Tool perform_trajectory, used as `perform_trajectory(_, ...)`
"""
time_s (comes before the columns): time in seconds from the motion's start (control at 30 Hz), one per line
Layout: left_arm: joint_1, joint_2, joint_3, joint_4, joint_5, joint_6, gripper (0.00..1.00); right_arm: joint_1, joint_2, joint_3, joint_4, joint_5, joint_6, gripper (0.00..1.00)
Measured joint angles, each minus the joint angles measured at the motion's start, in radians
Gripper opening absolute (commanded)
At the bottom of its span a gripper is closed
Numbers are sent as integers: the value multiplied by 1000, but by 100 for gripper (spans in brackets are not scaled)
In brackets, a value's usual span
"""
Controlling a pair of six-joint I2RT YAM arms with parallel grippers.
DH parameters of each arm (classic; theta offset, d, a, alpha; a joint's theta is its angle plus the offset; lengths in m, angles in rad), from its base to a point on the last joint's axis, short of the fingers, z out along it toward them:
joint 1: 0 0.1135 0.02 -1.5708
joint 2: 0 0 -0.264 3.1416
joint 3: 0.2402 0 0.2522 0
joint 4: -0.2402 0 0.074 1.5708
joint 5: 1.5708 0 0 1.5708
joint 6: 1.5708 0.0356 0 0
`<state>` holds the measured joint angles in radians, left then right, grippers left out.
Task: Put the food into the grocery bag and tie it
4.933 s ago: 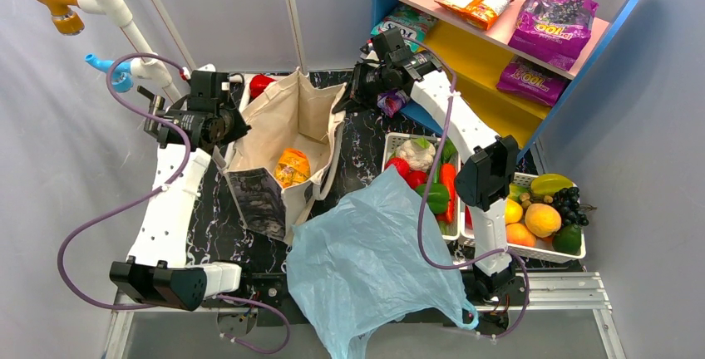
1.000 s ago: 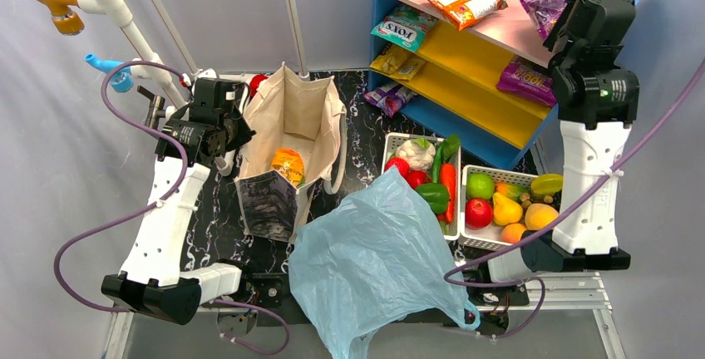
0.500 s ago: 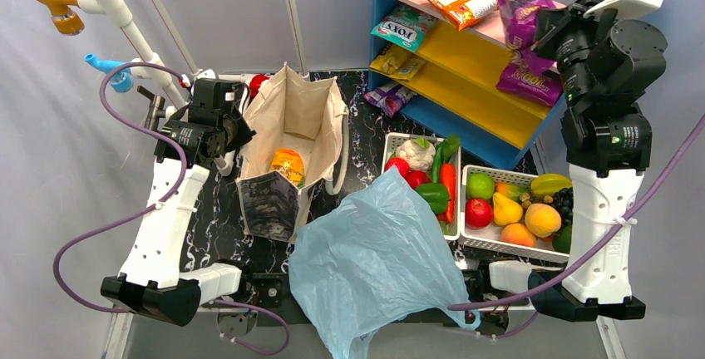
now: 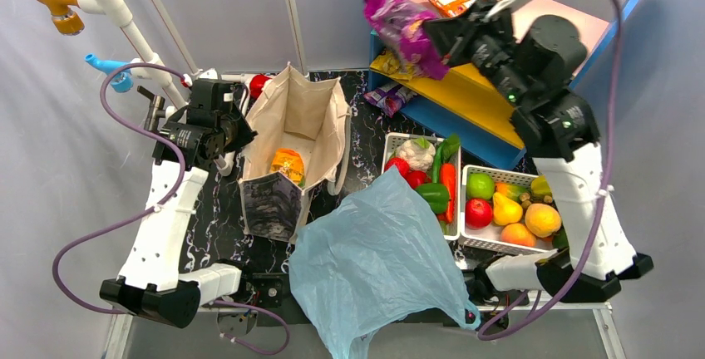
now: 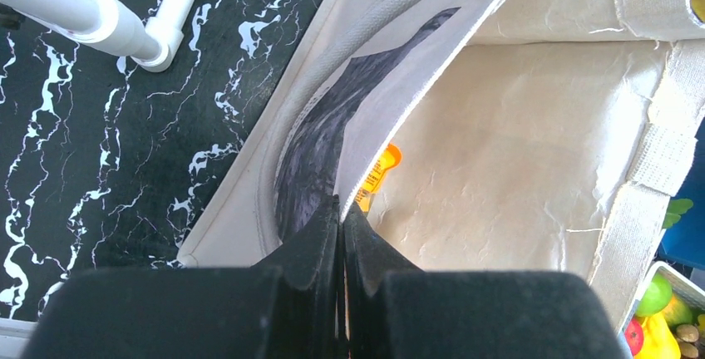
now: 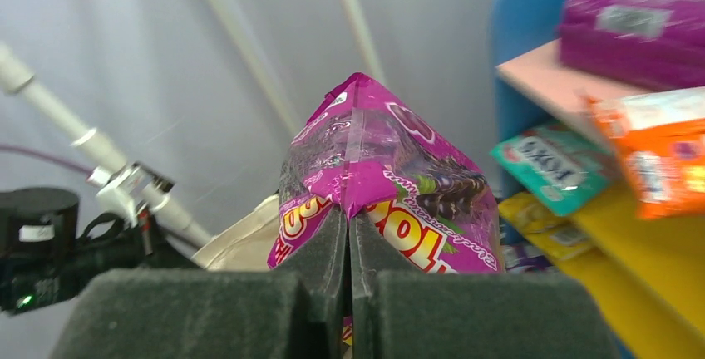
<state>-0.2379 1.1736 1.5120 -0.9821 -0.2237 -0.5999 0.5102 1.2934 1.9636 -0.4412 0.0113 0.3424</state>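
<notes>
Left wrist alone shows the left gripper (image 5: 341, 206) pinching the tote (image 5: 515, 151)

Bright, even, diffuse light from overhead; faint soft shadows on the tabletop (image 4: 366, 139) beside the canvas tote (image 4: 291, 118). Left wrist view crisp on the tote; left fingers (image 5: 312, 251) dark, soft. Right wrist view: shelf (image 6: 549, 85) goods motion-smeared, purple packet (image 6: 374, 176) sharper, right fingers (image 6: 316, 251) unfocused.

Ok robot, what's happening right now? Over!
Left gripper shut on canvas tote rim. Right gripper shut on purple snack bag, held high. Blue grocery bag crumpled, untied; fruit in basket.
</notes>
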Motion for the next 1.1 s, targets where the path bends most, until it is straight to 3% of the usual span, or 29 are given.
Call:
perform_trajectory(0.37,-2,-31,-2,2,-5,15,0,315,177,-10,38,-47,53,1)
perform_trajectory(0.8,-2,-31,-2,-15,-31,8,0,327,231,-187,28,-102,197,1)
perform_trajectory(1.1,-2,-31,-2,-15,-31,4,0,328,296,-173,11,-137,227,1)
